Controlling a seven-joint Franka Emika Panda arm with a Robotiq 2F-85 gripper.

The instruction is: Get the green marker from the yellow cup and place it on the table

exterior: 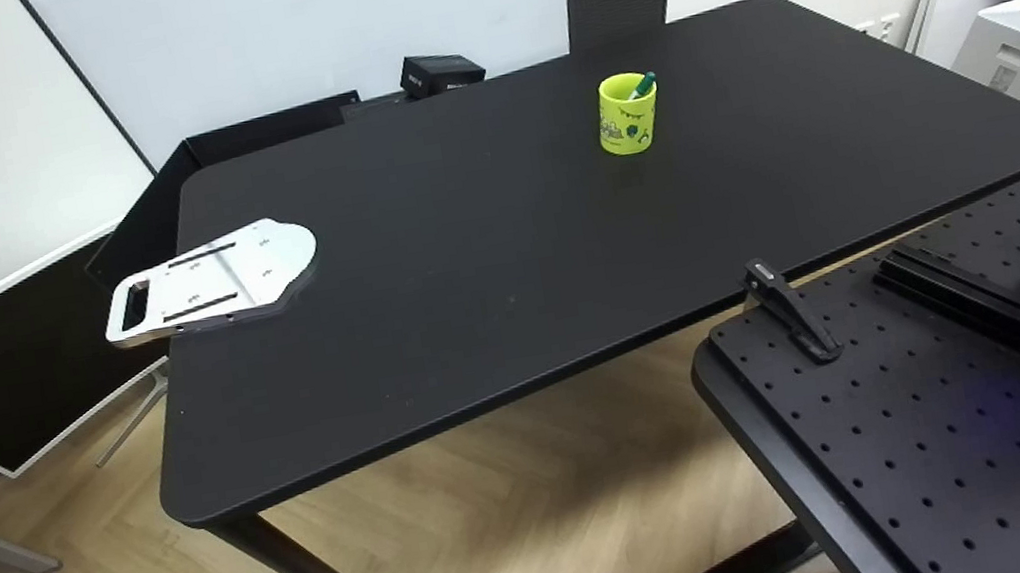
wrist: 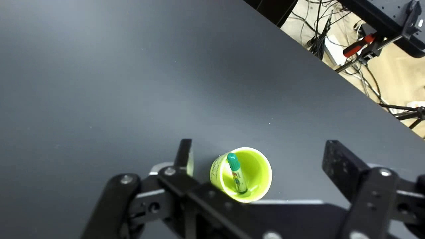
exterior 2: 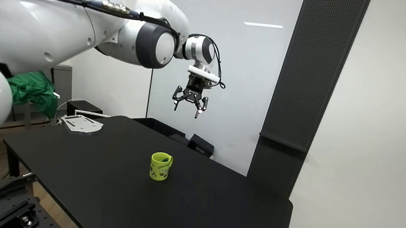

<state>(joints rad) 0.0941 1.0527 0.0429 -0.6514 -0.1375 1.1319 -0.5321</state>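
Note:
The yellow cup (exterior: 627,133) stands upright on the black table (exterior: 432,308). It also shows in an exterior view (exterior 2: 159,170) with its handle, and in the wrist view (wrist: 260,172). The green marker (exterior: 644,85) leans inside the cup, its green cap at the rim; in the wrist view the marker (wrist: 238,176) has a pale printed body. Only a little of the marker (exterior 2: 165,159) shows in an exterior view. My gripper (exterior 2: 186,112) is open and empty, high above the table. In the wrist view the cup appears between the fingers (wrist: 259,147), nearer the left one, well below them.
A white flat plate with a handle slot (exterior: 230,273) lies at one table end, overhanging the edge. A black perforated board (exterior: 945,424) with a clamp (exterior: 792,310) adjoins the table's near side. A black box (exterior 2: 200,145) sits behind the table near the wall.

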